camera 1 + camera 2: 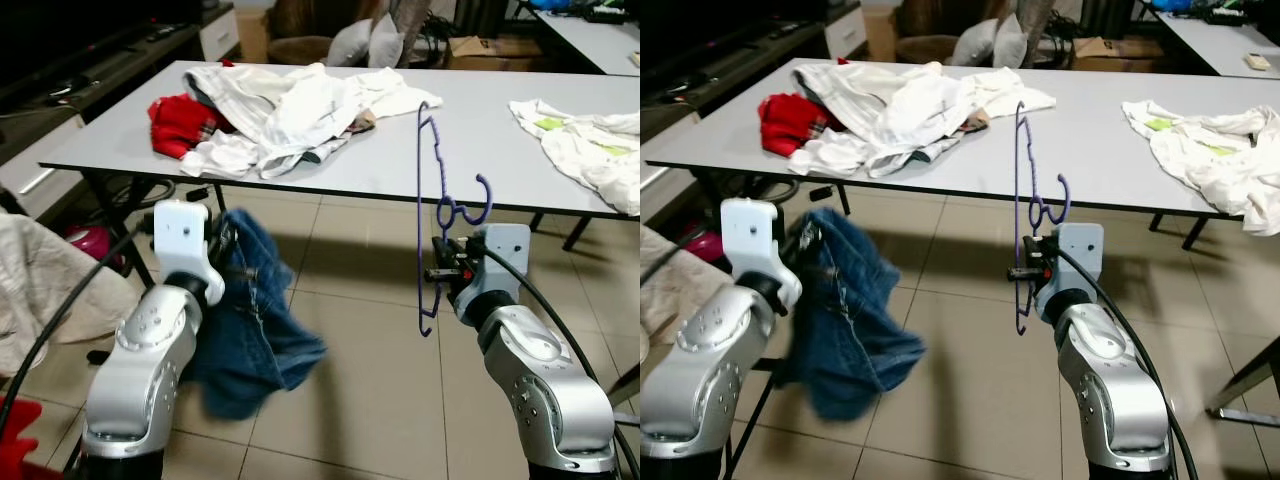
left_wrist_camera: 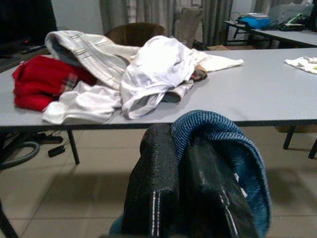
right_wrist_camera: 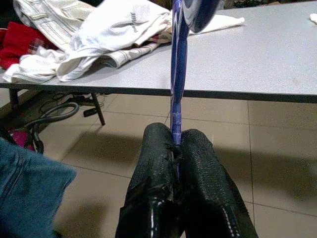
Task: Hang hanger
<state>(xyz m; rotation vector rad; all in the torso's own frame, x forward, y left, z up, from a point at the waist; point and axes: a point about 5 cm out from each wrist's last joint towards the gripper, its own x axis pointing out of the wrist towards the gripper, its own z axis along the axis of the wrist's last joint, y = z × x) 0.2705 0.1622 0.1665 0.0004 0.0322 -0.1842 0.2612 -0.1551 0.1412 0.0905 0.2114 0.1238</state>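
A thin purple hanger [image 1: 428, 215] stands upright in front of the table, hook near my right wrist. My right gripper [image 3: 176, 144] is shut on the hanger just below its hook, fingers [image 3: 200, 168] pressed together around it. My left gripper [image 2: 181, 148] is shut on a blue denim garment [image 1: 250, 320], which hangs down from it over the tiled floor. The denim [image 2: 223, 144] wraps over the left fingers [image 2: 153, 173]. Both arms are held out short of the grey table [image 1: 480, 150].
A pile of white clothes [image 1: 290, 110] and a red garment [image 1: 180, 122] lie on the table's left part; more white clothing [image 1: 590, 145] lies at its right. A beige cloth [image 1: 40, 280] sits at my left. Another table [image 1: 590, 35] stands at the back right.
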